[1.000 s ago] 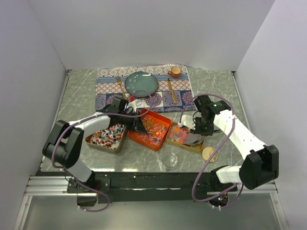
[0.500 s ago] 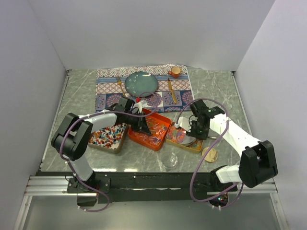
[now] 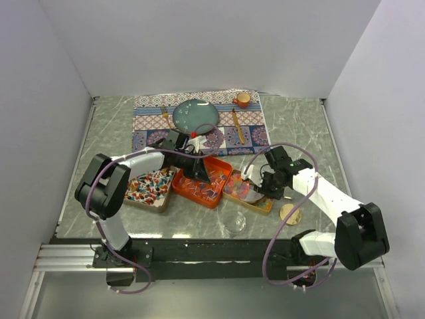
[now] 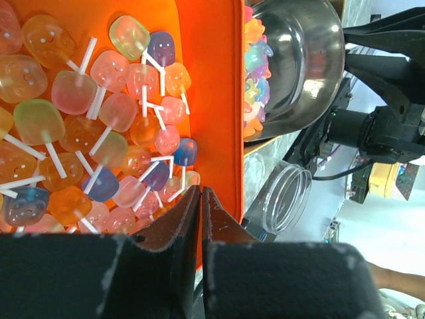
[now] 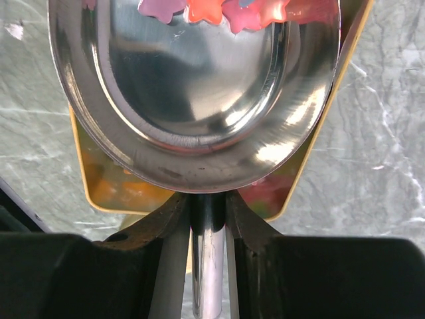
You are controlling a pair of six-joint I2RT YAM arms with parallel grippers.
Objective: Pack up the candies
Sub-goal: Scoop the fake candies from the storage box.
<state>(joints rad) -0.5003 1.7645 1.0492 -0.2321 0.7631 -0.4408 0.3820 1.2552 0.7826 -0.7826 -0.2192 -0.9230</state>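
Note:
Pastel lollipop candies [image 4: 113, 113] fill the orange tray [image 3: 227, 169]. My left gripper [image 3: 193, 170] is over that tray. In the left wrist view it [image 4: 200, 191] is shut above the candies. Star-shaped candies [image 3: 234, 183] lie in the gold metal tray [image 3: 265, 205]. My right gripper [image 3: 267, 184] is shut on the handle of a silver scoop [image 5: 192, 86], whose bowl lies low in that tray with a few star candies [image 5: 206, 10] at its far lip. Red-white-blue candies [image 3: 147, 187] fill the left tray.
An open clear jar [image 3: 234, 222] stands in front of the trays, near the table's front edge. A round wooden lid [image 3: 289, 213] lies to its right. At the back, a patterned mat [image 3: 146, 116] holds a blue plate [image 3: 196, 114], cutlery and a small orange cup [image 3: 242, 100].
My right gripper has brought the scoop down and left into the gold tray. My left gripper has shifted slightly over the orange tray, and both trays sit slightly further left.

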